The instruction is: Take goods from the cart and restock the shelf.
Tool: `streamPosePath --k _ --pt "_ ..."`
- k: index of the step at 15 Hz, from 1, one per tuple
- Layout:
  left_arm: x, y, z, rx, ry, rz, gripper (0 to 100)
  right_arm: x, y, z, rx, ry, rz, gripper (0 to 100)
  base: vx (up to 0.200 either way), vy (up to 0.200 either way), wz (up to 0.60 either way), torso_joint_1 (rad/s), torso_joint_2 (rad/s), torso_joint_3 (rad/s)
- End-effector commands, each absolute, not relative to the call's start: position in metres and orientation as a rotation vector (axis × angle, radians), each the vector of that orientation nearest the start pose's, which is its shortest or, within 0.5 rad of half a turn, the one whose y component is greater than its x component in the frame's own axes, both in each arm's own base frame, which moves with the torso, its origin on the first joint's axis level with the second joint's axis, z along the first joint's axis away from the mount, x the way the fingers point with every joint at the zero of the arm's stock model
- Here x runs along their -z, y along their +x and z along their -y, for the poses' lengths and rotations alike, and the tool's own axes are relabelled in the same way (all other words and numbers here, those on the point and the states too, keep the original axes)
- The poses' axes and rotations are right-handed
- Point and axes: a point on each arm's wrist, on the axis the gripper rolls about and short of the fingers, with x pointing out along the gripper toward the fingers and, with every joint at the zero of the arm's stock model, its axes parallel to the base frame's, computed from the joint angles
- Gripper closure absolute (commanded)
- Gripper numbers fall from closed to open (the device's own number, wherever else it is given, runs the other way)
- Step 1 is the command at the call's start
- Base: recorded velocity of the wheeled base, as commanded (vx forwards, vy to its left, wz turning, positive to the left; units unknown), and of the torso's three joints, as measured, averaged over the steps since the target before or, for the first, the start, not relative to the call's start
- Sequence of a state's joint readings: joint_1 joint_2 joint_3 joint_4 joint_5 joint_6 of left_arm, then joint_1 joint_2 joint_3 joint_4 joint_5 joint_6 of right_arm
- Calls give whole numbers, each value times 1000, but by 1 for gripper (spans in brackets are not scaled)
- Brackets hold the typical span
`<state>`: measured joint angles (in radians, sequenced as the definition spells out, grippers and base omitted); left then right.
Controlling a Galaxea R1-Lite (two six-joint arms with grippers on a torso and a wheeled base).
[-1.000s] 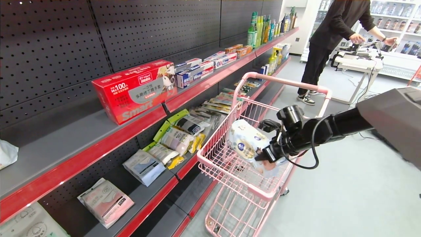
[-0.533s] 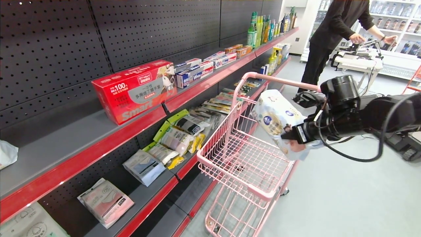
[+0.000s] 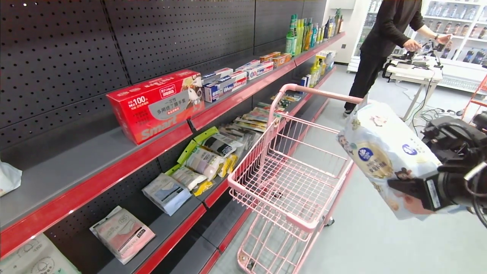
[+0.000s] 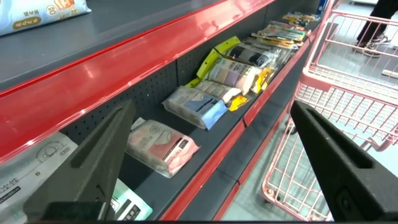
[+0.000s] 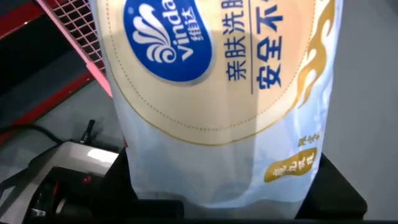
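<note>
A white tissue pack [image 3: 384, 152] with blue and gold print hangs in the air to the right of the pink cart [image 3: 289, 179], beyond its rim. My right gripper [image 3: 414, 190] is shut on the pack's lower end. In the right wrist view the pack [image 5: 217, 93] sits close up between the dark fingers [image 5: 155, 208]. My left gripper [image 4: 212, 109] stands open with nothing between its fingers, beside the lower shelves and facing soft packets [image 4: 202, 106]. The top shelf [image 3: 76, 160] has a bare grey stretch left of a red box [image 3: 156, 102].
Toothpaste boxes [image 3: 228, 80] and bottles [image 3: 300, 32] line the top shelf farther along. Soft packets [image 3: 205, 160] lie on the middle shelf beside the cart. A white bag [image 3: 7, 179] rests at the top shelf's near end. Open grey floor lies right of the cart.
My right arm has lifted the tissue pack up out of the cart's basket and carried it to the right, closer to the head camera. Cart and shelf goods have stayed put.
</note>
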<state>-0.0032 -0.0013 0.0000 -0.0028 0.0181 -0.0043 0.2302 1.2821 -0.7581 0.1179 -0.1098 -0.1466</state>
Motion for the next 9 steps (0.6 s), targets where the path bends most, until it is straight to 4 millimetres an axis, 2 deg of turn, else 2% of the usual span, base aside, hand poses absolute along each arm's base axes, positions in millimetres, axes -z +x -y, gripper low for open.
streamPosePath --k 1,5,9 --pt "-76 -23 0 -15 -5 3 0 -211 133 -28 -134 -246 -513 100 0 0 0 0 0 0" --pt "-76 -23 0 -14 -5 3 0 -229 108 -21 -99 -345 -405 100 0 0 0 15 -30 -19" --pt "-76 -23 0 -15 -5 3 0 -230 100 -19 -100 -383 -377 100 0 0 0 216 -474 -258"
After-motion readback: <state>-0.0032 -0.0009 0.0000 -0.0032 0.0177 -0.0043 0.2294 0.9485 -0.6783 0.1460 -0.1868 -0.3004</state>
